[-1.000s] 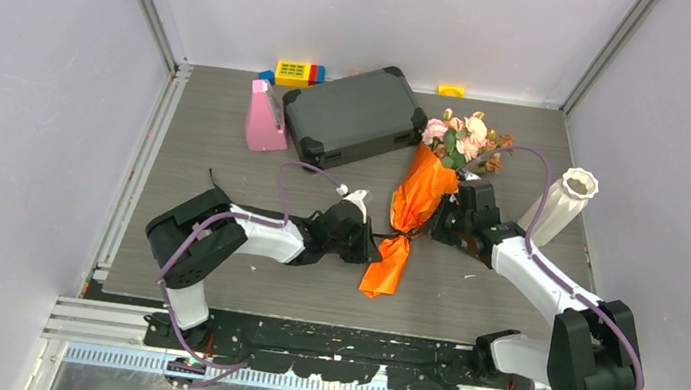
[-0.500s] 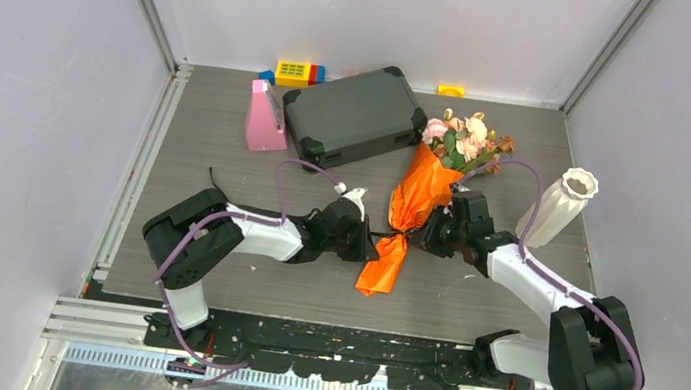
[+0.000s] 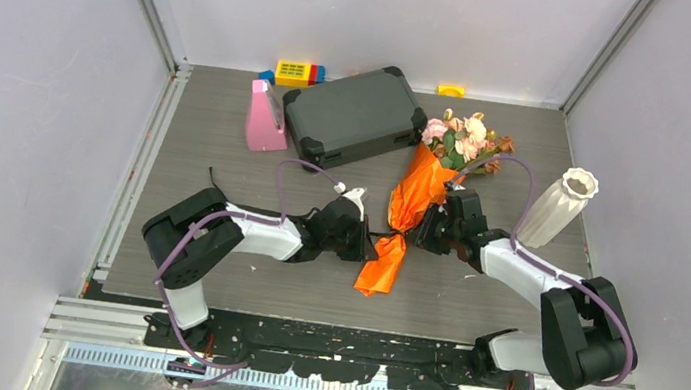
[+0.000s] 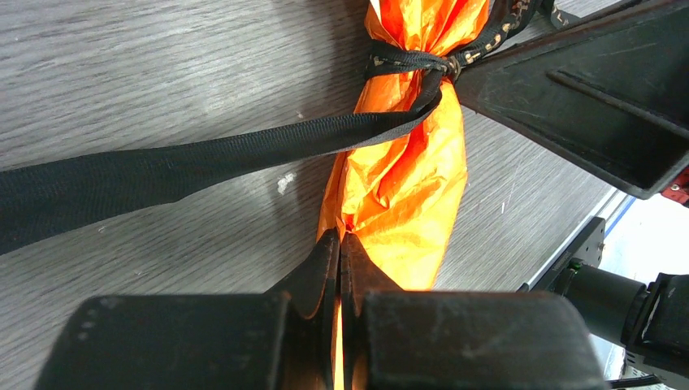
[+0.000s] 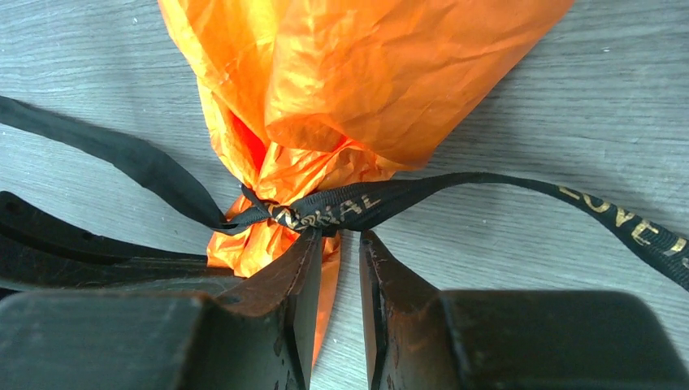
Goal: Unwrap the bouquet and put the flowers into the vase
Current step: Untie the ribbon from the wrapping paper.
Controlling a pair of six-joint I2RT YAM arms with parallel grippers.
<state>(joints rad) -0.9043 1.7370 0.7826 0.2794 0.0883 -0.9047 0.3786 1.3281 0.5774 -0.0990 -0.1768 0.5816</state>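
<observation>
Visibly crinkled orange bouquet (image 3: pixel 413 204), black ribbon (image 5: pixel 341 207) seemingly knotted

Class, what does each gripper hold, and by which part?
Left gripper pinches the bouquet by its paper tail, below the ribbon. Right gripper, jaws apart at the knot, holds nothing.

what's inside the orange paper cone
Pink and peach roses poke out of the orange paper cone's wide end. Their stems are hidden inside the paper, which is cinched by the black ribbon.

so the bouquet (image 3: pixel 420 190) lies on the bench (image 3: pixel 208 137), case (image 3: pixel 352 115) behind-left of it, wedge (image 3: pixel 266 119) further left, vase (image 3: pixel 555 207) to its right
</observation>
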